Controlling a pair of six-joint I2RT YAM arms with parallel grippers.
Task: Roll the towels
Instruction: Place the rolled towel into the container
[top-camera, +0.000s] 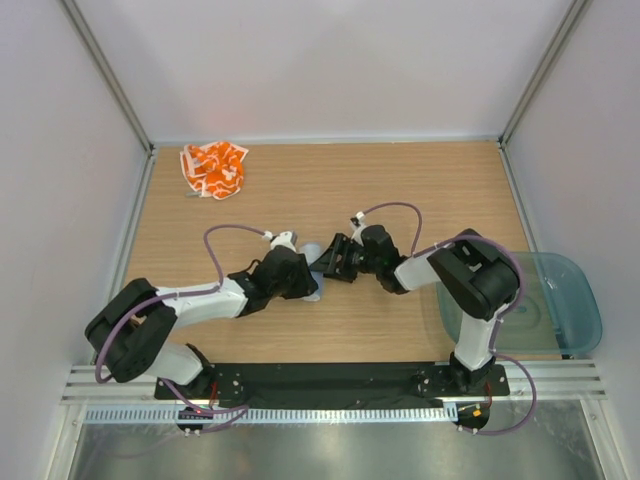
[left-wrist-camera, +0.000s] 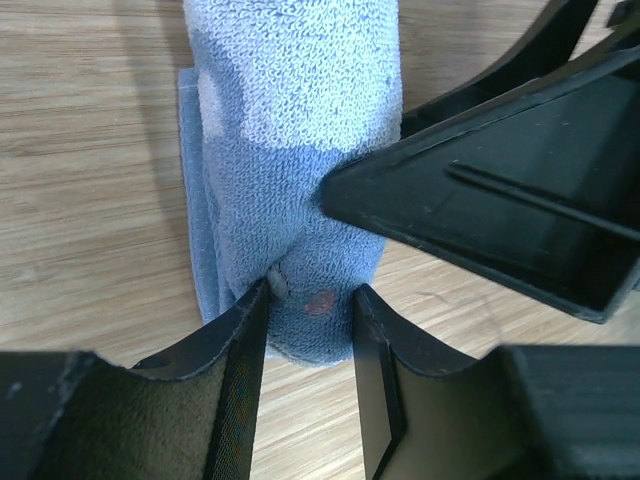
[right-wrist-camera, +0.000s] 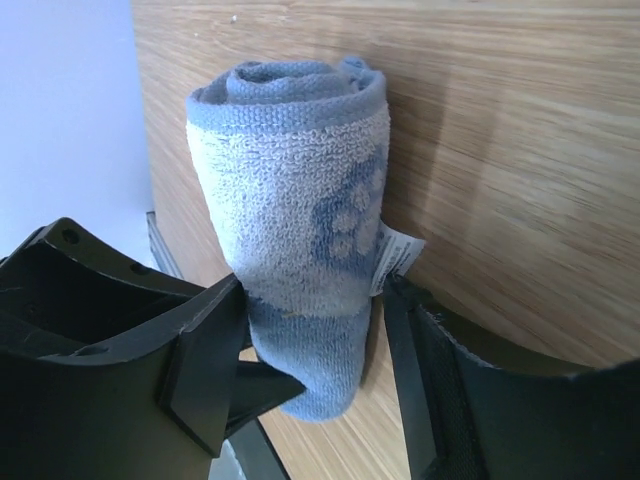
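A blue towel (top-camera: 312, 252), rolled into a cylinder, lies on the wooden table between my two grippers. In the left wrist view the roll (left-wrist-camera: 295, 130) runs away from the camera, and my left gripper (left-wrist-camera: 310, 320) is shut on its near end, which has a small red spot. My right gripper (right-wrist-camera: 305, 320) is closing on the roll (right-wrist-camera: 290, 190) from the opposite side, beside its white tag (right-wrist-camera: 395, 255). One right finger (left-wrist-camera: 480, 190) presses the roll's side. An orange-and-white towel (top-camera: 213, 168) lies crumpled at the far left corner.
A translucent blue-green tub (top-camera: 545, 300) sits at the table's right edge, beside the right arm. White walls with metal frame posts enclose the table on three sides. The two grippers (top-camera: 318, 268) meet tip to tip at mid-table.
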